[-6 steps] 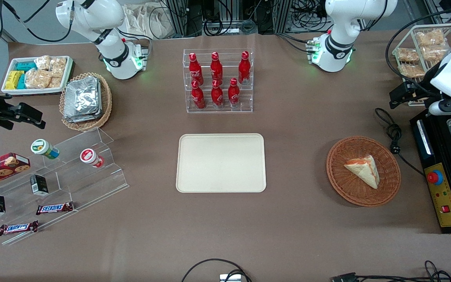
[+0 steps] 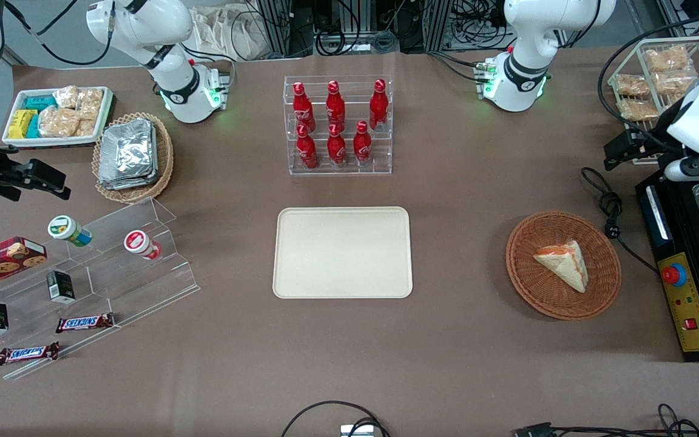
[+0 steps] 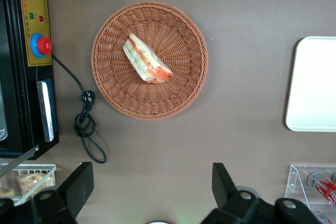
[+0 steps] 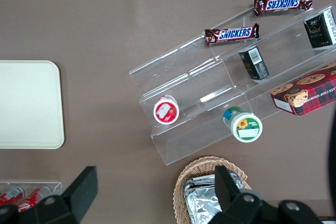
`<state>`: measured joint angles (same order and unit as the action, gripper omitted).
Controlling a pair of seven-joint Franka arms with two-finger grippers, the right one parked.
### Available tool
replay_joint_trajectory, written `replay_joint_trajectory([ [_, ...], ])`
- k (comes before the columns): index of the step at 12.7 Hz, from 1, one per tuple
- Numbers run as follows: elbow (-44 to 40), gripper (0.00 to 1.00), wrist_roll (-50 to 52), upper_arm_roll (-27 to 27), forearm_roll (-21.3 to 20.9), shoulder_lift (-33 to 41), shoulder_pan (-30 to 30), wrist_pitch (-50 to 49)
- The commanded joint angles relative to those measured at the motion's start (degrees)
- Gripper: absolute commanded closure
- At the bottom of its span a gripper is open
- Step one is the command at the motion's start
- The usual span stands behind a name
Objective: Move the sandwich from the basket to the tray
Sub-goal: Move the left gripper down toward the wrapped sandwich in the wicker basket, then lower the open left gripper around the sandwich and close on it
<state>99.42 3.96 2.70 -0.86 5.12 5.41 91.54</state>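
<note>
The pale triangular sandwich (image 2: 562, 263) lies in the round reddish-brown wicker basket (image 2: 604, 243) — well apart from the cream rectangular tray (image 2: 343, 252). The left gripper (image 3: 149, 190) hangs above the table with fingers spread, gripping nothing.

SNICKERS on two chocolate bars (image 2: 84, 322)

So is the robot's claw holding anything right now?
No, nothing. The gripper is open and empty, up in the air, farther from the front camera than the basket. The sandwich lies in the basket, untouched.
</note>
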Motion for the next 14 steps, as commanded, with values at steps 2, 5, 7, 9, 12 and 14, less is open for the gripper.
replay_joint_trajectory([
  [2,2.3,0.0,0.7,-0.4,-0.5,-3.6,-0.9,4.6],
  [5,2.0,0.01,20.6,0.6,-0.1,-8.4,-0.8,10.3],
  [7,2.0,0.0,36.0,0.6,-0.5,-12.1,-0.4,12.9],
  [9,2.1,0.0,39.9,0.6,-1.2,-16.0,-0.3,16.0],
  [12,2.6,0.0,41.1,1.4,-0.9,-22.1,-0.4,21.0],
  [14,5.1,0.0,41.5,2.4,-0.4,-24.2,-0.3,25.2],
])
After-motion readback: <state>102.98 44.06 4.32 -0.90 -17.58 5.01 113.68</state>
